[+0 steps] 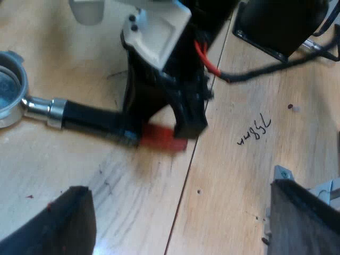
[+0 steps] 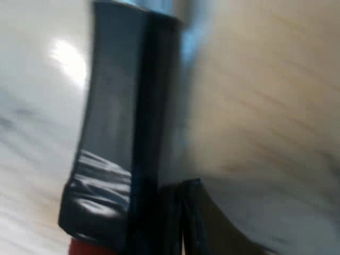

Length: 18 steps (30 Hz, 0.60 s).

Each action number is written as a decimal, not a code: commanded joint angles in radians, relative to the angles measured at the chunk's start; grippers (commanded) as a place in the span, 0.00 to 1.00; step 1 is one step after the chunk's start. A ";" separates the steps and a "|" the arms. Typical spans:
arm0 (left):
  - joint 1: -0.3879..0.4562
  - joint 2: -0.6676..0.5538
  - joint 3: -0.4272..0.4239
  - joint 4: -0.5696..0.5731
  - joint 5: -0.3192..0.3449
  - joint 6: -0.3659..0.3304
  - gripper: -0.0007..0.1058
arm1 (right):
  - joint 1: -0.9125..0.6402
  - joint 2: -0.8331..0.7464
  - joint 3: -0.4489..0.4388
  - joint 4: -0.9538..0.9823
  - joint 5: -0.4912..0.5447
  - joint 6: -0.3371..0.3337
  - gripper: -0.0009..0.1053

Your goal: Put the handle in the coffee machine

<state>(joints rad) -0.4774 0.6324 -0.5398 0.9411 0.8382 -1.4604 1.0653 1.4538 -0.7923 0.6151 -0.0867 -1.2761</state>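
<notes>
The metal holder lies on the wooden table, its round basket [image 1: 6, 90] joined by a chrome neck to the dark handle [image 1: 87, 117] that ends in red [image 1: 163, 139]. My right gripper [image 1: 159, 130] stands over the handle just before the red end, its closed fingers beside it. In the right wrist view the dark handle [image 2: 122, 133] runs very close beside the fingers, one finger [image 2: 212, 228] pressed against it and the red end [image 2: 85, 248] just past it. My left gripper [image 1: 178, 188] hovers open above the table a short way from the red end, holding nothing.
The wooden table [image 1: 239, 202] has a plank seam running under the red end and a pen scribble [image 1: 255, 130] near it. A black box-like object [image 1: 281, 26] stands beyond the right arm, with a black cable trailing from it.
</notes>
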 commanded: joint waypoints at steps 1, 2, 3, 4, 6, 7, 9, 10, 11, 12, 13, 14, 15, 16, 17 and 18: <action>0.000 0.000 0.000 0.013 0.005 0.007 0.66 | 0.039 0.032 0.016 -0.112 -0.061 0.037 0.01; 0.000 0.000 0.000 0.015 0.005 0.007 0.66 | 0.047 0.032 0.016 -0.126 -0.061 0.048 0.01; 0.000 0.000 0.000 0.019 0.005 0.007 0.66 | 0.060 0.032 0.016 -0.155 -0.061 0.072 0.01; 0.000 0.000 0.000 0.020 0.005 0.007 0.66 | 0.071 0.037 0.016 -0.185 -0.056 0.092 0.01; 0.000 0.000 0.000 0.020 0.005 0.007 0.66 | 0.083 0.048 0.016 -0.234 -0.055 0.108 0.01; 0.000 0.000 0.000 0.020 0.005 0.007 0.66 | 0.092 0.058 0.016 -0.259 -0.055 0.114 0.01; 0.000 0.000 0.000 0.020 0.005 0.007 0.66 | 0.098 0.079 0.016 -0.301 -0.055 0.143 0.01; 0.000 0.000 0.000 0.020 0.005 0.007 0.66 | 0.098 0.093 0.016 -0.333 -0.055 0.165 0.01; 0.000 0.000 0.000 0.022 0.005 0.007 0.66 | 0.098 0.098 0.016 -0.349 -0.055 0.173 0.01; 0.000 0.000 0.000 0.025 0.005 0.007 0.66 | 0.098 0.111 0.013 -0.380 -0.055 0.202 0.01; 0.000 0.000 0.000 0.027 0.005 0.007 0.66 | 0.098 0.125 0.008 -0.408 -0.053 0.213 0.01; 0.000 0.000 0.000 0.027 0.005 0.007 0.66 | 0.098 0.131 0.004 -0.418 -0.053 0.219 0.01; 0.000 0.000 0.000 0.027 0.005 0.007 0.66 | 0.098 0.144 -0.004 -0.448 -0.052 0.227 0.01; 0.000 0.000 0.000 0.027 0.005 0.007 0.66 | 0.098 0.153 -0.012 -0.480 -0.052 0.227 0.01; 0.000 0.000 0.000 0.027 0.005 0.007 0.66 | 0.098 0.160 -0.016 -0.497 -0.052 0.227 0.01; 0.000 0.000 0.000 0.027 0.005 0.007 0.66 | 0.098 0.167 -0.023 -0.525 -0.048 0.227 0.01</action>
<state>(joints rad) -0.4774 0.6324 -0.5398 0.9661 0.8382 -1.4592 1.1595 1.6022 -0.8102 0.1254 -0.1323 -1.0460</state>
